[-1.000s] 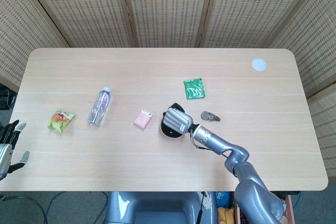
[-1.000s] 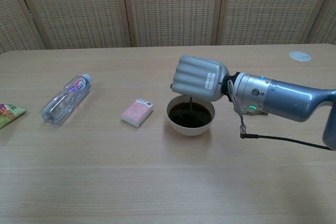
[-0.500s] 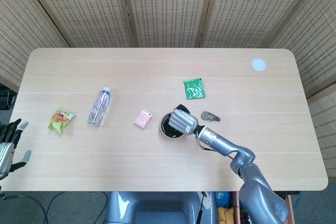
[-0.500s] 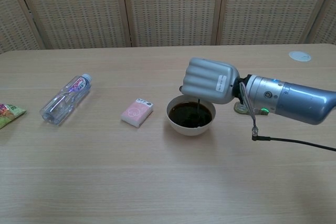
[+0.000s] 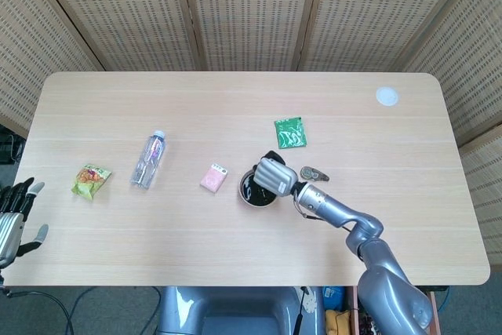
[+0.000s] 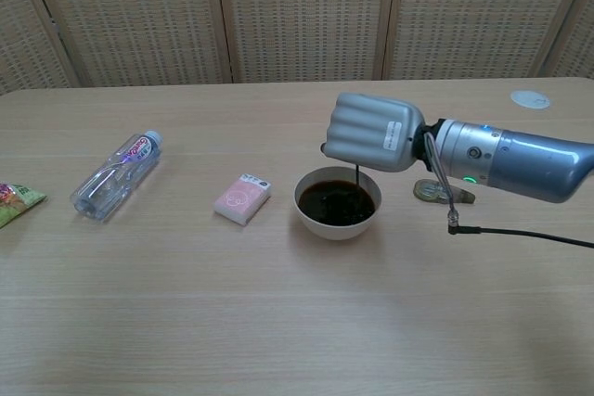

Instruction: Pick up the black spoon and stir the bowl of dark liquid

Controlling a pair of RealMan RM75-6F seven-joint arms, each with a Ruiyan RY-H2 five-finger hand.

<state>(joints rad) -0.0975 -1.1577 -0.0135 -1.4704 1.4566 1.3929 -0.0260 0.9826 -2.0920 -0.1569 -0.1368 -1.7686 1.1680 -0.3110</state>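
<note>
A white bowl (image 6: 338, 222) of dark liquid (image 6: 336, 203) stands mid-table, also visible as the bowl (image 5: 251, 189) in the head view. My right hand (image 6: 373, 132) hovers over the bowl's far right rim with fingers curled around the black spoon (image 6: 358, 174), whose thin handle drops straight down into the liquid. In the head view the right hand (image 5: 272, 175) covers the bowl's right part. My left hand (image 5: 14, 217) hangs past the table's left front corner, fingers spread and holding nothing.
A pink packet (image 6: 242, 198) lies left of the bowl, a plastic bottle (image 6: 117, 174) further left, and a snack bag (image 5: 91, 180) near the left edge. A green sachet (image 5: 290, 132) and a small tape dispenser (image 6: 442, 193) lie behind and right of the bowl. A white disc (image 5: 387, 96) sits far right.
My right hand has carried the spoon from the bowl's left-centre toward its far right side. The left hand stays where it was.
</note>
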